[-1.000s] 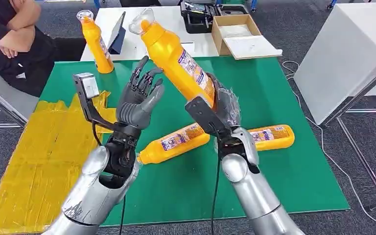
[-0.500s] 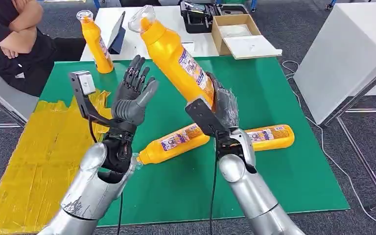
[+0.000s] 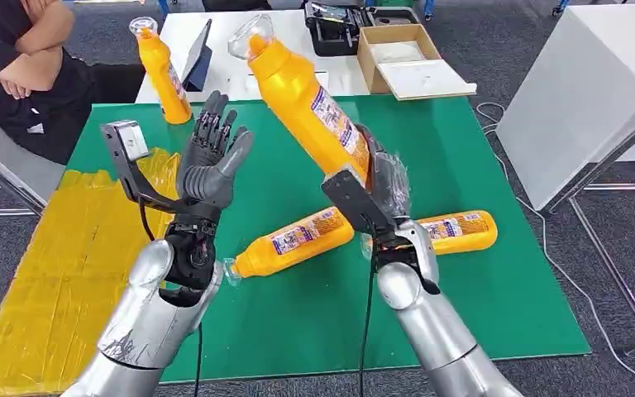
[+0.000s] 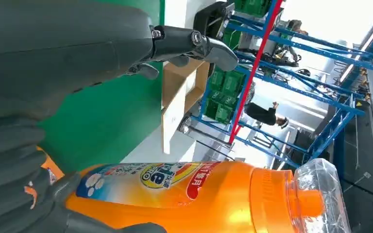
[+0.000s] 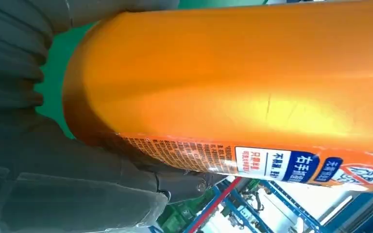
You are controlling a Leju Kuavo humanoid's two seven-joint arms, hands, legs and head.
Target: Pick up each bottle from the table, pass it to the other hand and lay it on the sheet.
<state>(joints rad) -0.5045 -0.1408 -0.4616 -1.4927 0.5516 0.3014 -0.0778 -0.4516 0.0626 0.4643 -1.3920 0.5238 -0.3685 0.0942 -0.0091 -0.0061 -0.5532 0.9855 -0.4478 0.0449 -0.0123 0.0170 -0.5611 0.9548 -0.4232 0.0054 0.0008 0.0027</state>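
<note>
My right hand (image 3: 383, 184) grips the base of an orange bottle (image 3: 307, 103) held up over the green table, its clear-capped neck tilted up and to the left. That bottle (image 5: 252, 82) crosses the right wrist view and also lies past my left hand's fingers (image 4: 194, 41) in the left wrist view as an orange bottle (image 4: 199, 194). My left hand (image 3: 208, 165) is raised, open, fingers spread, left of the bottle and apart from it. Two more orange bottles lie on the table (image 3: 293, 240) (image 3: 459, 231). Another stands upright (image 3: 161, 70) at the far left. The yellow sheet (image 3: 66, 256) lies at the left.
A green mat (image 3: 479, 157) covers the table. Behind it a white table carries an open cardboard box (image 3: 401, 54) and a black case (image 3: 335, 29). A person in dark clothes (image 3: 16, 58) sits at the far left. A white panel (image 3: 583, 91) stands at the right.
My left hand has drawn back to the left, away from the held bottle. My right hand has shifted the bottle slightly right.
</note>
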